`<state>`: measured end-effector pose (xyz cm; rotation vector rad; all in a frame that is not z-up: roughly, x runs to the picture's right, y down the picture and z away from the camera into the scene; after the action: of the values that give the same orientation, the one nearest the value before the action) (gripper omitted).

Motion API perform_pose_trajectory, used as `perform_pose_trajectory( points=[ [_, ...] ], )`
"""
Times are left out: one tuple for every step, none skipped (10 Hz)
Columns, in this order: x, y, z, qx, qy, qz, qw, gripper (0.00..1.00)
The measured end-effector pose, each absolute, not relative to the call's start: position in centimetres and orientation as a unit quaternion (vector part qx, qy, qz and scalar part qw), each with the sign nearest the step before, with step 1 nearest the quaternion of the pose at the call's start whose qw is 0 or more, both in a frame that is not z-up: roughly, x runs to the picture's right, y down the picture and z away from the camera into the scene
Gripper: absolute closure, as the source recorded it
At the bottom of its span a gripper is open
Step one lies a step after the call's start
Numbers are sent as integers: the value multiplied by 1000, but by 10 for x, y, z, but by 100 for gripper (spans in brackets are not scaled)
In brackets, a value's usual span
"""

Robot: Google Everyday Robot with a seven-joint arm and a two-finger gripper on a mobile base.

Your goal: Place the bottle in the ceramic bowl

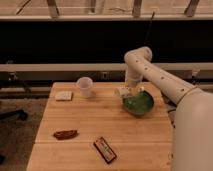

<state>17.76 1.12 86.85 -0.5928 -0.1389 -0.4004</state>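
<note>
Claw (129, 93) clamped shut on bottle (123, 92), hovering just past far-left rim of green bowl (138, 104), toward right of table (85, 132). Held high, probably to clear rim before lowering inside.

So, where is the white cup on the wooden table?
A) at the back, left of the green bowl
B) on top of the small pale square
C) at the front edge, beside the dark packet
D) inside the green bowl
A: the white cup stands upright at the back of the table, left of the green bowl, where the tool holds the bottle at the bowl's left rim.
</note>
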Motion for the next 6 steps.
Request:
perform_pose_trajectory(
  points=[
    [179,12,868,-290,-68,-194,935,94],
    [178,13,868,-291,-68,-192,935,94],
    [175,13,868,-292,-70,-191,935,94],
    [176,14,868,-293,-70,-190,935,94],
    [179,14,867,-292,-69,-189,935,94],
    [186,15,867,-293,-68,-188,935,94]
  ],
)
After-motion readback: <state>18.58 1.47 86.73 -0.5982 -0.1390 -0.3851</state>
